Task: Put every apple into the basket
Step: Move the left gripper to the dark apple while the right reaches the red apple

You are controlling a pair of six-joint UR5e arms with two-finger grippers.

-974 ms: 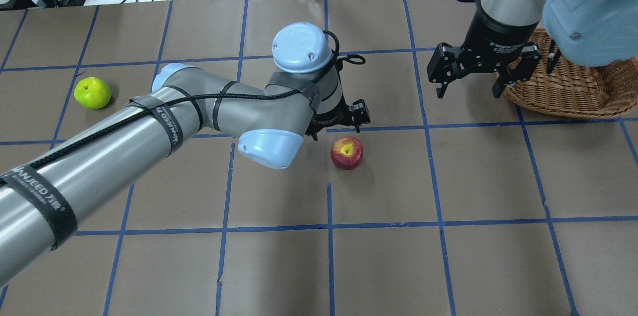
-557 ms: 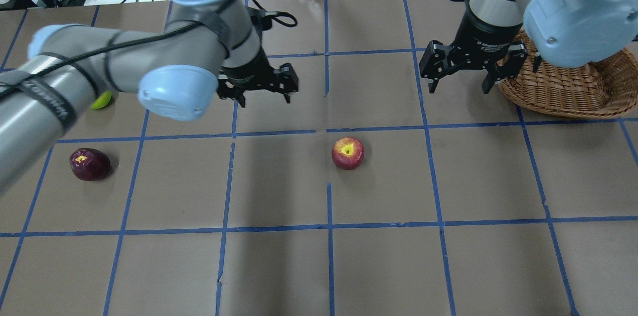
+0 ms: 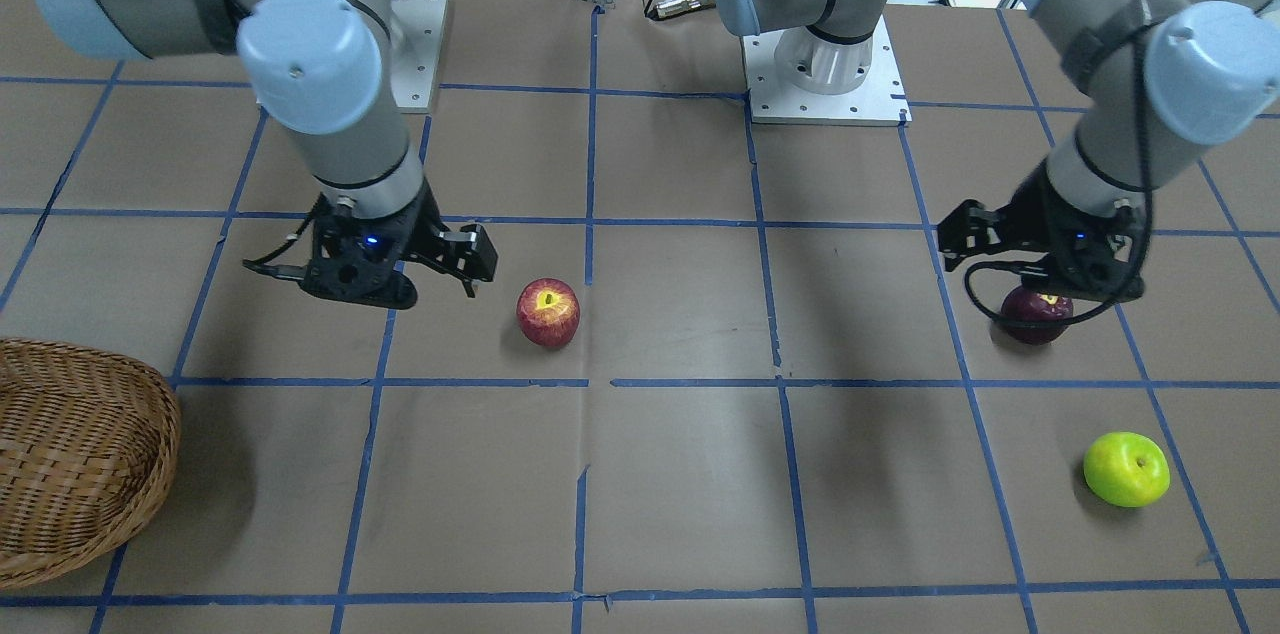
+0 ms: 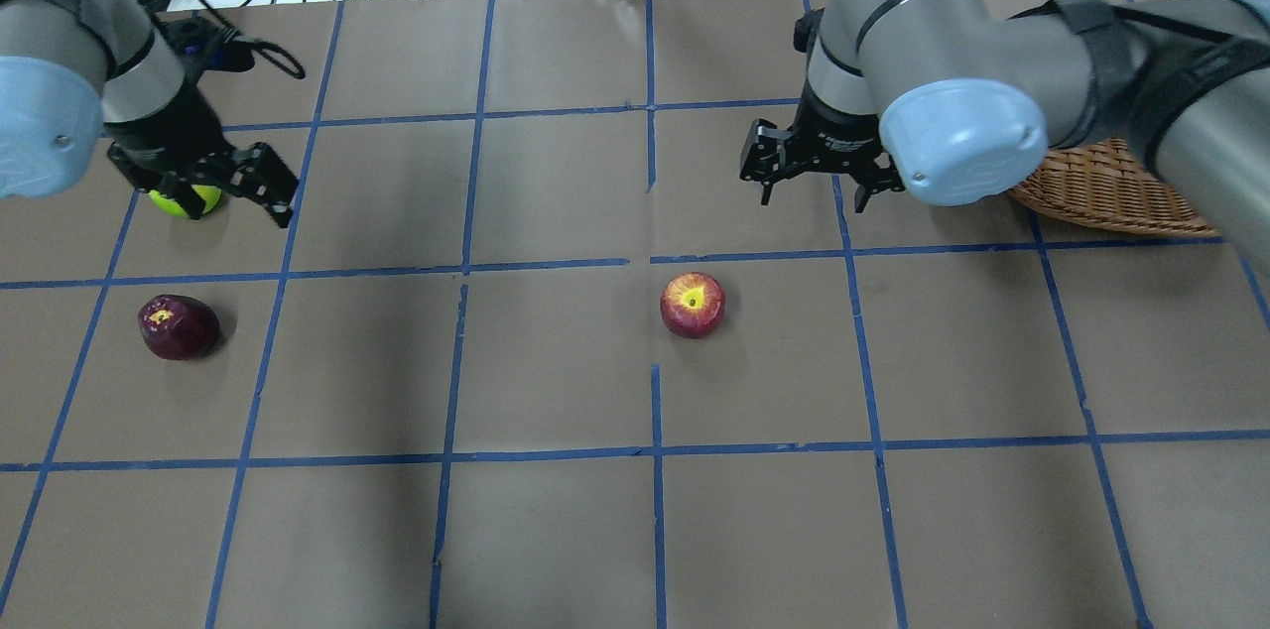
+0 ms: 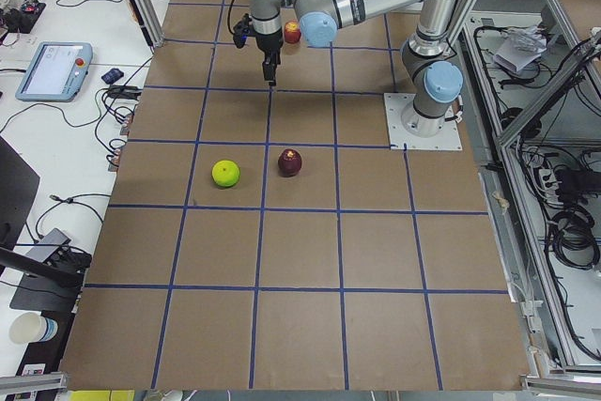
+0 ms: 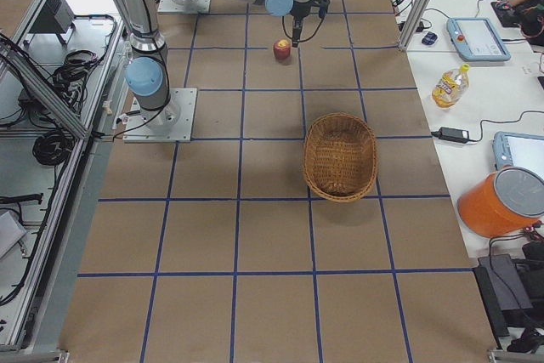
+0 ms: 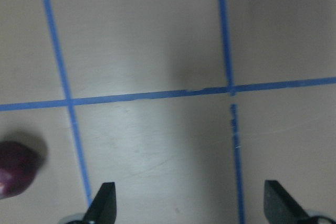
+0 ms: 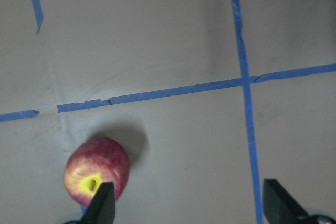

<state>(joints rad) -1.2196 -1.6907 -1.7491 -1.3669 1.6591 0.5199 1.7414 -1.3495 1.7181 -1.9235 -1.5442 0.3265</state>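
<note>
While both arms hung above table (image 4: 556, 530), left gripper (image 4: 213, 197) gaped wide, empty, near maroon apple (image 4: 179, 326) and green apple (image 3: 1126, 469). Right gripper (image 4: 814, 197) also spread wide, empty, beside red apple (image 4: 693, 305). All three apples lay on table, well apart from basket (image 3: 90, 444).

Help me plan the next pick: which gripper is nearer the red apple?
Right. The right gripper hovers open close beside the red apple; the left gripper is far off at the table's other end, near the maroon apple and green apple.
</note>
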